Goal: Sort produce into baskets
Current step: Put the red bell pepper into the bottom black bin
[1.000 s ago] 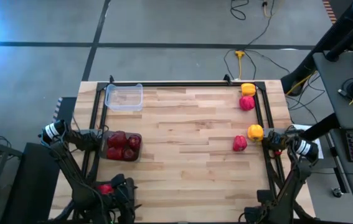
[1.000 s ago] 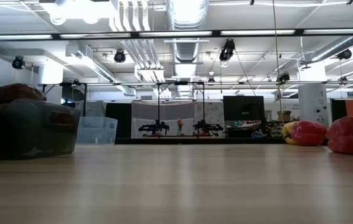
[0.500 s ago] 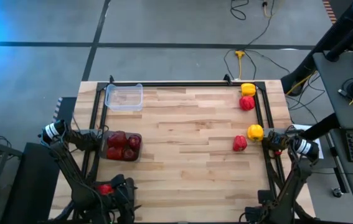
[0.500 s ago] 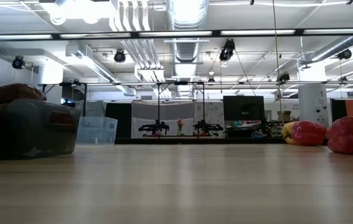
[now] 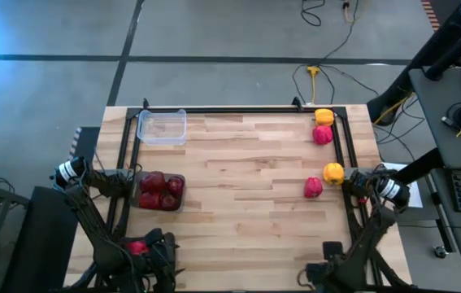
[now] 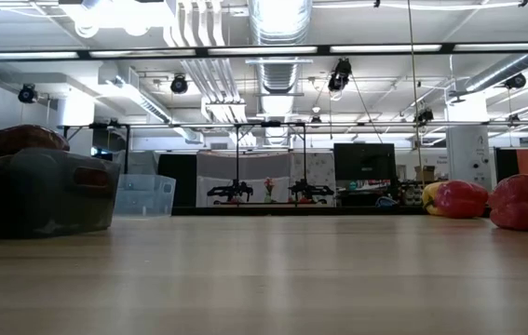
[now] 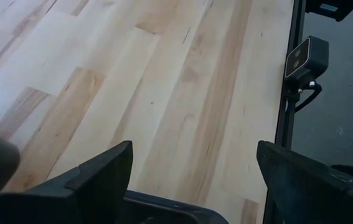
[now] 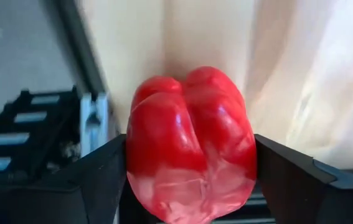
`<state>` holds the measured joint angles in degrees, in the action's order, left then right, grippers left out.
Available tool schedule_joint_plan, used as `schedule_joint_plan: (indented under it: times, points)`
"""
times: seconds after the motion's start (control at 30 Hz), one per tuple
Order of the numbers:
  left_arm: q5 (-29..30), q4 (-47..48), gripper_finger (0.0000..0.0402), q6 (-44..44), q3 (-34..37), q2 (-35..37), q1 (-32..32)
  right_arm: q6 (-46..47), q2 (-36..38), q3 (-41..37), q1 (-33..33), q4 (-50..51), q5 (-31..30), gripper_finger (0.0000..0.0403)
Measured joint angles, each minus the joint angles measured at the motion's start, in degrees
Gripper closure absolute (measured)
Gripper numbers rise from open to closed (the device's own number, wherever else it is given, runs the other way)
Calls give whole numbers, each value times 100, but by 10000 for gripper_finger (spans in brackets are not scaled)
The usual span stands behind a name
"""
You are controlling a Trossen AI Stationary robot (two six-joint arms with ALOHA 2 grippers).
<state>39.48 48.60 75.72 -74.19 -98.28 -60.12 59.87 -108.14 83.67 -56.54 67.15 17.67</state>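
Between the right gripper fingers, glossy red lobed pepper grasped, left gripper released

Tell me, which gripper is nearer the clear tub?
Left. The left gripper is by the dark tub on the same side of the table as the clear tub; the right gripper is at the opposite edge, by loose peppers.

My left: tub behind a filled tub. My right: four peppers along the table edge.
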Motion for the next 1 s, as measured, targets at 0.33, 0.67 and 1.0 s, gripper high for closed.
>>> schedule_joint_plan:
  times: [0.33,0.67,1.0]
  points:
    - [-85,4,77,1,0,82,-7,-931,2,670,1036,-53,-710,103]
    - [-117,-6,77,-23,0,205,2,-1710,-227,941,2429,-1788,-2707,103]
    - [-149,-82,75,400,0,151,31,-2547,-1419,2210,3121,-2260,-2652,96]
